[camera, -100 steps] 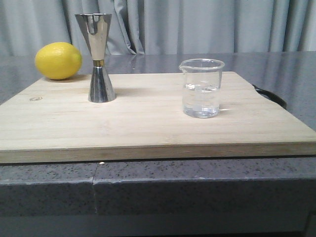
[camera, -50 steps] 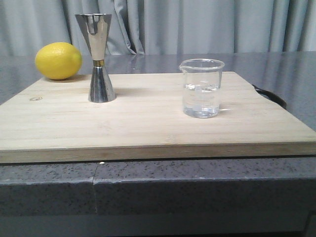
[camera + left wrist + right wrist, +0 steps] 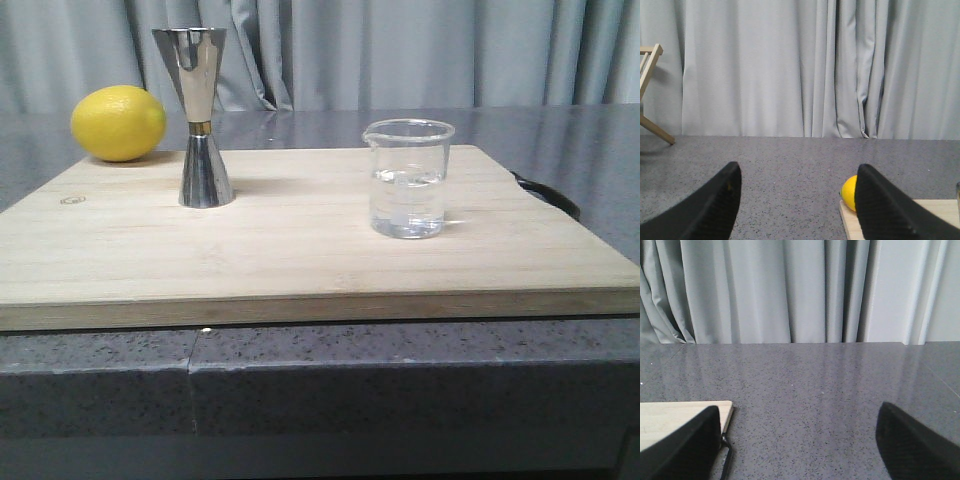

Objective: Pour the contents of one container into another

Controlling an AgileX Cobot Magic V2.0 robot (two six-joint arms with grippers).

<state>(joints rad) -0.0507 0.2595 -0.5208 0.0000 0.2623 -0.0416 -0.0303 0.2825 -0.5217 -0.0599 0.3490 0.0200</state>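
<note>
A clear glass beaker (image 3: 407, 178) stands upright on the right part of the wooden board (image 3: 300, 255), holding clear liquid to about mid height. The tall steel jigger (image 3: 203, 117) stands upright on the board's left part. Neither arm shows in the front view. In the left wrist view my left gripper (image 3: 797, 172) is open over bare grey counter, left of the board's corner. In the right wrist view my right gripper (image 3: 800, 417) is open over the counter, right of the board. Nothing lies between either pair of fingers.
A yellow lemon (image 3: 118, 122) rests at the board's far left corner, and shows as the lemon (image 3: 849, 192) in the left wrist view. A black strap (image 3: 548, 193) hangs off the board's right edge. Grey curtains (image 3: 400, 50) close the back. A wooden frame leg (image 3: 652, 90) stands far left.
</note>
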